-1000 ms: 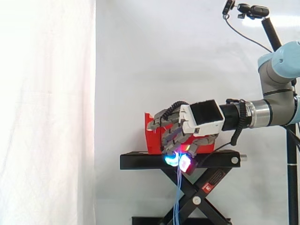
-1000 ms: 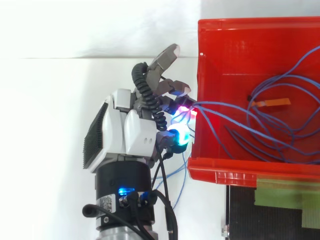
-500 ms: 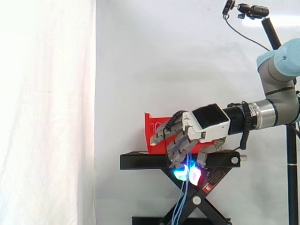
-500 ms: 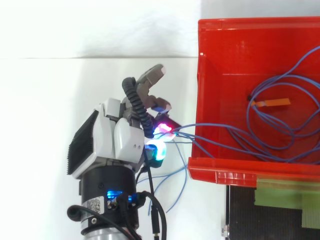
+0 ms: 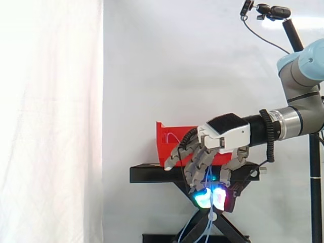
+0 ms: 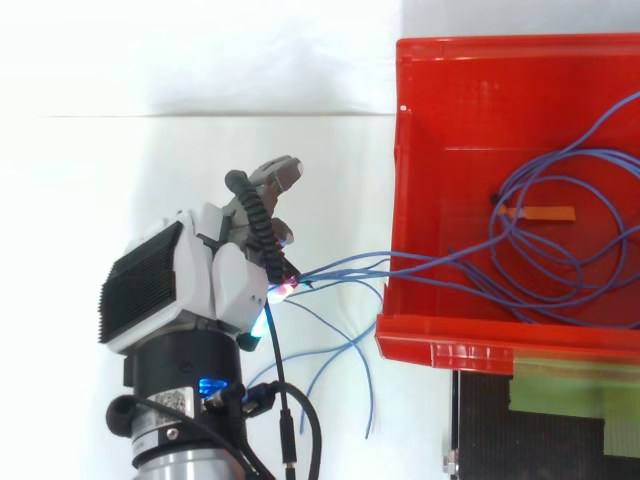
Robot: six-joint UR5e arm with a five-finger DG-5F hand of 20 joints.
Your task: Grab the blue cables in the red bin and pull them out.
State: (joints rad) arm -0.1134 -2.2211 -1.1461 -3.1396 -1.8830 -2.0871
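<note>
Thin blue cables [image 6: 520, 245] loop inside the red bin [image 6: 480, 90] and run out over its left wall to my hand [image 6: 215, 285]. The hand sits to the left of the bin and below its rim, with its fingers curled and pinching the cables at the glowing fingertips [image 5: 212, 198]. In the side view the hand [image 5: 223, 139] hangs in front of the black stand [image 5: 152, 173], and loose cable ends [image 5: 202, 228] dangle beneath it. Free cable ends [image 6: 340, 370] also trail down beside the bin's front corner.
An orange tag [image 6: 545, 214] lies among the cables in the bin. The bin rests on a black scissor stand [image 5: 202, 230] before a plain pale wall. A camera pole [image 5: 314, 152] rises at the right edge of the side view.
The hand has moved away from the bin and lower, still pinching the cables. More cable length has been drawn over the bin's left wall, and the loops inside have shifted.
</note>
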